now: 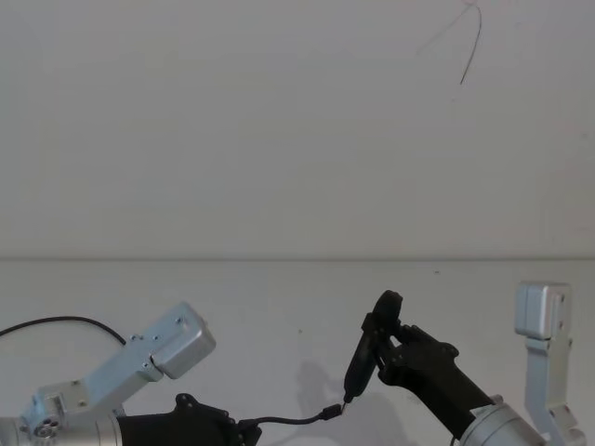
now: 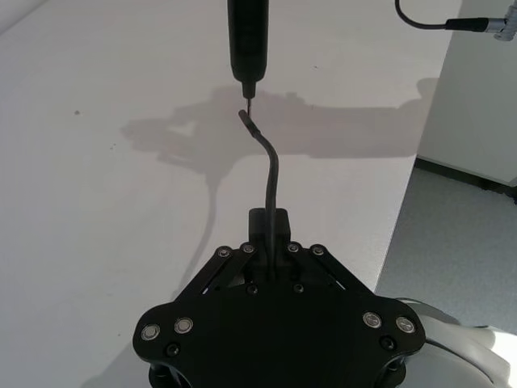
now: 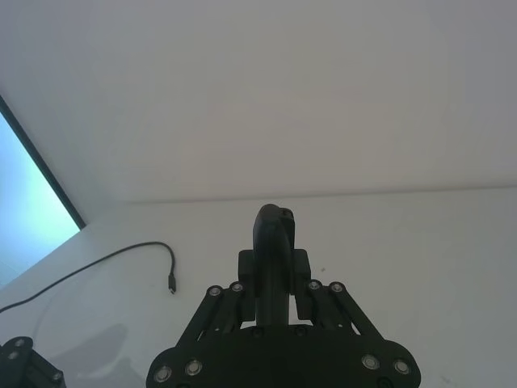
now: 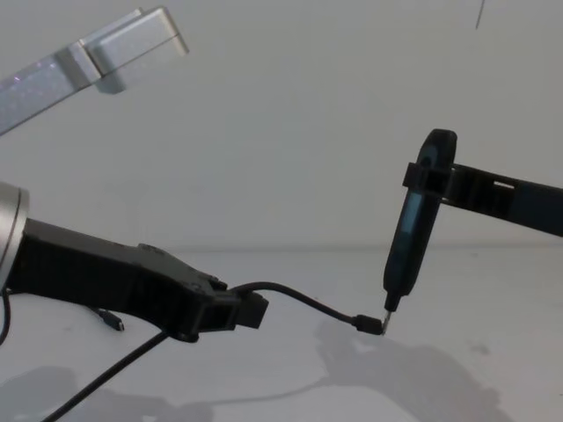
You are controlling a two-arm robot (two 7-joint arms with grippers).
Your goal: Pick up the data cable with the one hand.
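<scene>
— Data cable [image 4: 299,301]: where is it?

— Off the white table [image 1: 279,297], held in the air. The left gripper [image 4: 251,309] has its jaws pressed together on the cord a short way back from the plug, so the free end arches out to the robot's right and dips, with the small plug at the tip. The rest of the cord trails down behind the gripper toward the table.

— And in the left wrist view?

— Same hold: the cable [image 2: 271,174] rises out from between the closed fingers of that gripper [image 2: 271,222] and bends toward the tip of a pen-shaped tool [image 2: 246,40].

— Who has that tool?

— The right gripper [image 4: 431,180], clamped on the tool [image 4: 415,229] near its top. It hangs tip down, slightly tilted, and its metal point sits right at the cable's plug (touching or just short of it, I cannot tell which).

— Anything else on the table?

— In the right wrist view, a second thin cord [image 3: 121,259] lies loose on the surface, well off to one side of the tool [image 3: 273,259] and its gripper [image 3: 275,279].
</scene>
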